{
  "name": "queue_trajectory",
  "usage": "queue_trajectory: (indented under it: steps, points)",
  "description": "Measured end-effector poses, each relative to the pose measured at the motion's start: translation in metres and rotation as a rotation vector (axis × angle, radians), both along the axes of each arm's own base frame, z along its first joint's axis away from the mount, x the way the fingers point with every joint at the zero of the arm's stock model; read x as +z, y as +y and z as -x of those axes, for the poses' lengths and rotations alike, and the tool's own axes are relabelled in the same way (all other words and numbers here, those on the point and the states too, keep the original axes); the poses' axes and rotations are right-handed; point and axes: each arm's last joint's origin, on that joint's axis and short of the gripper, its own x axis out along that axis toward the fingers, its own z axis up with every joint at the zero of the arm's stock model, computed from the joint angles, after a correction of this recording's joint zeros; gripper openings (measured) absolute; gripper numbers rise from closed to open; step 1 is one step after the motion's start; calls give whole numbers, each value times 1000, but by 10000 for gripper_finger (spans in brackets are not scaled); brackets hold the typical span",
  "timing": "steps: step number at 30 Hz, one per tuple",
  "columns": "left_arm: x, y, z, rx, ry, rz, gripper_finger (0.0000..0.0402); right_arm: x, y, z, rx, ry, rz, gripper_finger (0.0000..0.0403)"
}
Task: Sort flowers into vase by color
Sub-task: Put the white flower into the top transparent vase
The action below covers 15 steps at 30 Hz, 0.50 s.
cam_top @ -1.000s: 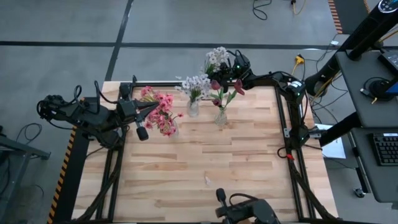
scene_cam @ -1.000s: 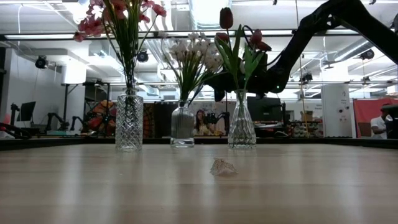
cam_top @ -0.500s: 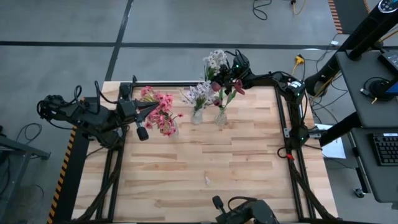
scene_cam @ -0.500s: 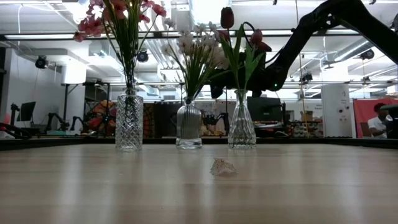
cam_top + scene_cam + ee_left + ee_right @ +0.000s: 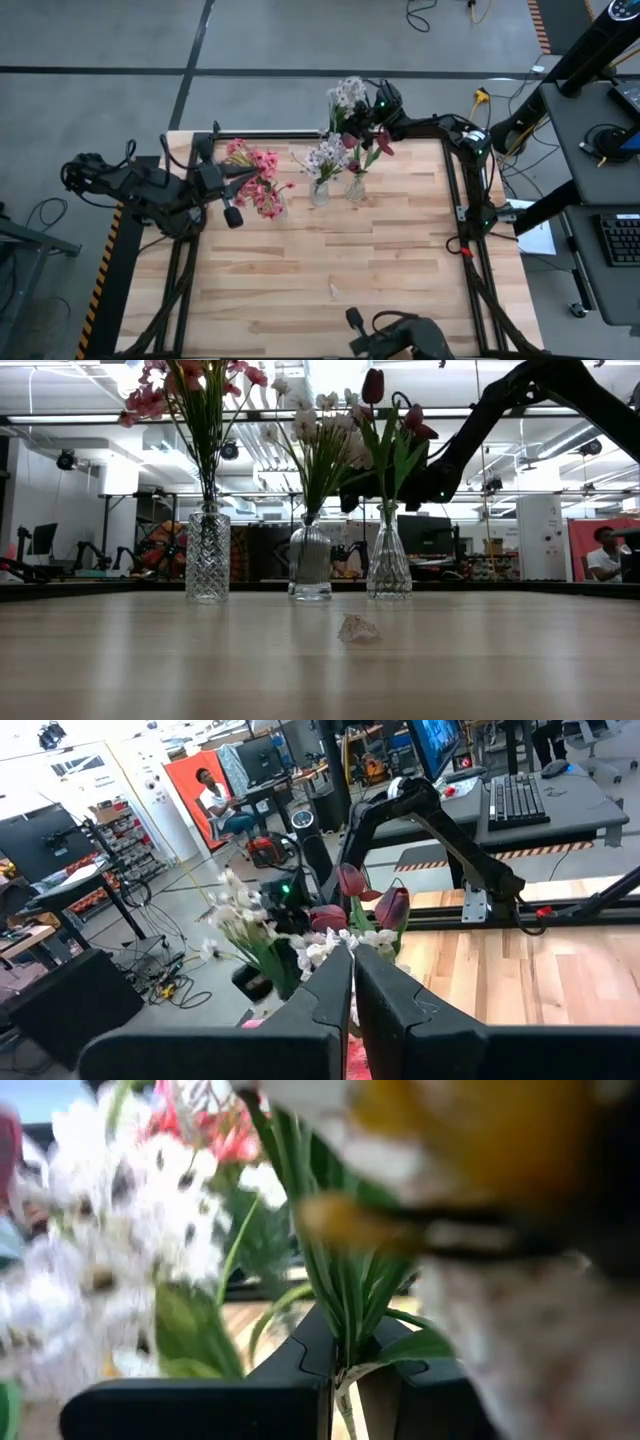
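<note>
Right gripper (image 5: 372,112) at far table (image 5: 330,250) edge, fingers pinched nearly closed on green stalks of white flowers (image 5: 347,95) — grip itself half hidden by leaves; right wrist view mostly blurred blossoms. Just below gripper: red tulips (image 5: 385,405) in narrow vase (image 5: 388,565), white bunch in middle vase (image 5: 310,560). Pink flowers (image 5: 255,175) in cut-glass vase (image 5: 207,555) beside left gripper (image 5: 244,176) — closed, empty, tips above pink blooms.

A: Where are the flowers?
B: Upright in three glass vases: pink blossoms (image 5: 190,385) leftmost, white blossoms (image 5: 315,420) in the middle, dark red tulips (image 5: 392,415) beside them.
</note>
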Motion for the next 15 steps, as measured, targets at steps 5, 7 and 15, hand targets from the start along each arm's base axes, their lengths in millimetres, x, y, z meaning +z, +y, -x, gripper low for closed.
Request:
queue_trajectory:
  steps: [5, 7, 15]
  points:
    - [-3, -5, -11, -1, 28, -16, 26, 27, -15, 5, -30, -26, -3, 18]
    - [-3, -7, -16, -2, 32, -20, 42, 36, -18, 4, -31, -33, -7, 18]
    - [-13, -18, -39, 6, 80, -44, 129, 101, -37, 11, -18, -89, 34, 18]
